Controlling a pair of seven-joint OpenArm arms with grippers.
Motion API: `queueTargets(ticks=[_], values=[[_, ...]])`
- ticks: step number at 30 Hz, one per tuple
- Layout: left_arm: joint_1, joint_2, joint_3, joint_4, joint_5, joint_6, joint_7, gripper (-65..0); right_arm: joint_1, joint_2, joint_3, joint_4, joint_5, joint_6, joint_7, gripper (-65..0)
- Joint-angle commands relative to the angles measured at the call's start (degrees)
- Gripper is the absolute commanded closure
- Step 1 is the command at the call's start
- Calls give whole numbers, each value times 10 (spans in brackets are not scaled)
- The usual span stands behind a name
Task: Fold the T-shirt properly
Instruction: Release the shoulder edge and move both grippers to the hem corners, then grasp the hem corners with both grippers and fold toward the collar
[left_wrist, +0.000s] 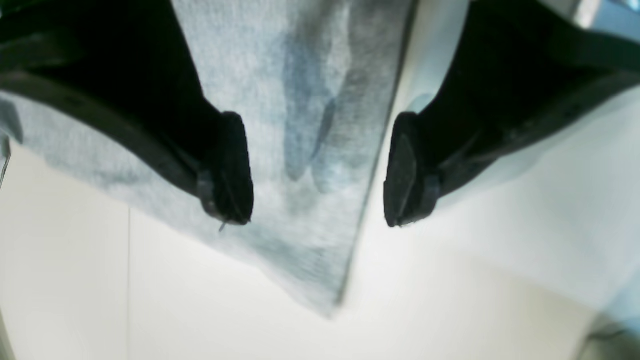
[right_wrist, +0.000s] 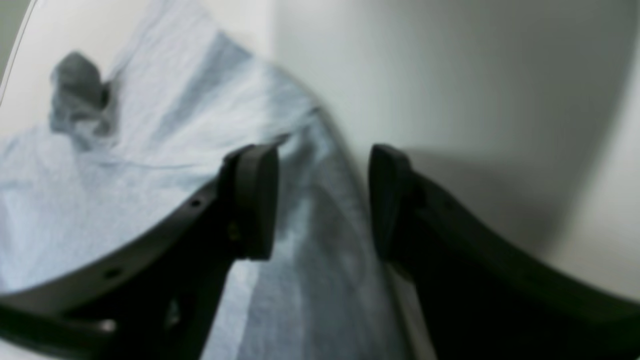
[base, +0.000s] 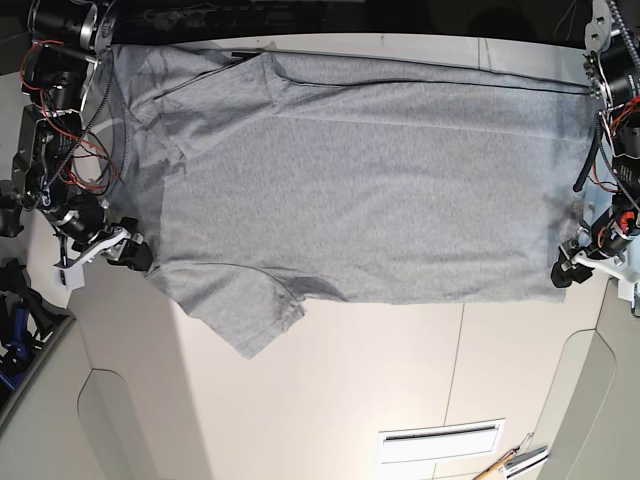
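Note:
The heather-grey T-shirt (base: 360, 190) lies spread flat on the white table (base: 380, 380), neck end to the left and hem to the right, with no lettering showing. My right gripper (base: 128, 254) is at the shirt's left edge near the lower sleeve (base: 250, 315). In the right wrist view the gripper (right_wrist: 322, 205) is open, its fingers (right_wrist: 255, 200) straddling the cloth's edge (right_wrist: 320, 240). My left gripper (base: 563, 274) is at the lower hem corner. In the left wrist view the gripper (left_wrist: 317, 200) is open over that corner of the shirt (left_wrist: 310, 100), one finger (left_wrist: 227, 170) above the cloth.
A slotted white panel (base: 440, 440) is set in the table near the front. A thin tool (base: 510, 462) lies at the front right. Red wires (base: 70, 150) run along the arm on the base view's left. The table's curved cut-outs (base: 590, 400) flank the front.

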Motion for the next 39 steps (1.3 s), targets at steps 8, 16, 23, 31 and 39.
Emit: queueTargets(ticks=[8,16,23,31,39], values=[[-13,-7,49,4,-12,-9,9,-435,11,8,-32,8,7,6,3,-293],[-13,-7,49,4,-12,-9,9,-148,11,8,-32,8,6,6,-2,-87],[-33,-7,49,6,-12,-16,21,0,17,9,-32,9,6,10,-15,0],[-42,-33,49,76,-52,-16,125,0,14,19,-32,84,7,11,-70,0],[33,-82,49,163,-80,-16,134,0,14,49,-32,141,59,11,-140,0]])
